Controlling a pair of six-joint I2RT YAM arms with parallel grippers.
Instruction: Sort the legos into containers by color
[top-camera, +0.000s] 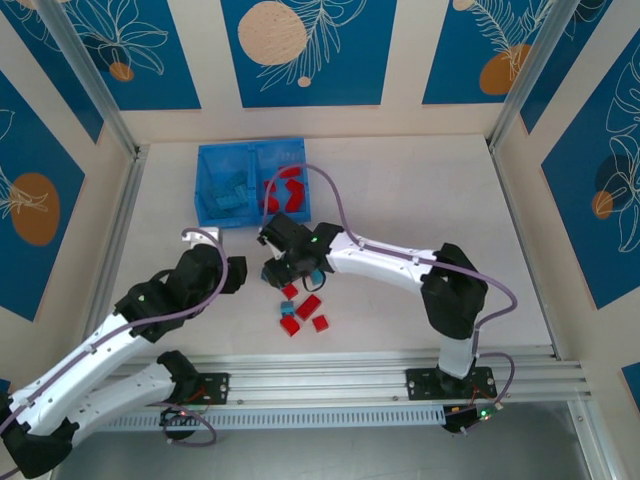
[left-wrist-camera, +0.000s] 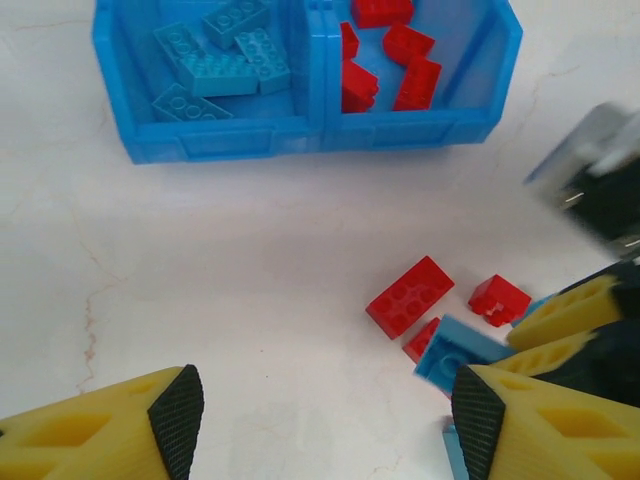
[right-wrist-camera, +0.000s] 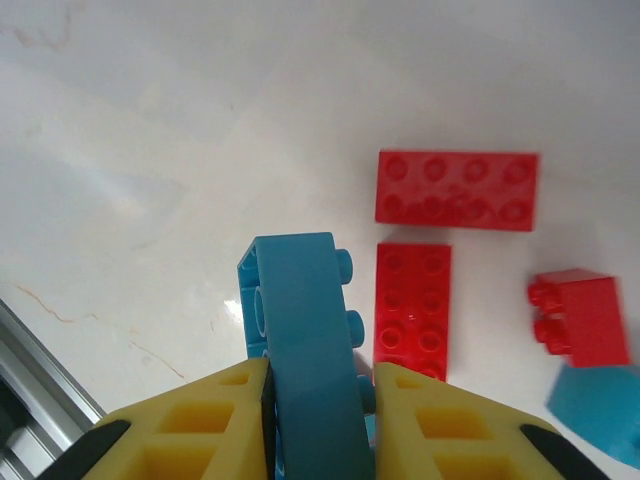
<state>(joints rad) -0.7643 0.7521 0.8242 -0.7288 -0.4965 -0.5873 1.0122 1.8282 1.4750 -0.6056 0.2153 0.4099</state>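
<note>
Blue brick (right-wrist-camera: 310, 340): on edge, clamped between the right gripper (right-wrist-camera: 315, 405) jaws, at the near-centre pile
Red bricks (right-wrist-camera: 457, 190): four loose, just in front and right of it
Bin (left-wrist-camera: 300, 140): far left of the pile; blue ones in the left half, red in the right half
Left gripper (left-wrist-camera: 320, 425): jaws apart, empty, just left of the pile
Risk: brick twisting out of a narrow pinch on lifting; arms bumping, being so close

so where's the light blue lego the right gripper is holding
Right wrist view, bottom centre: the light blue lego is turned on edge, clamped in the right gripper, with a red lego lying flat on the table beside it.
</note>
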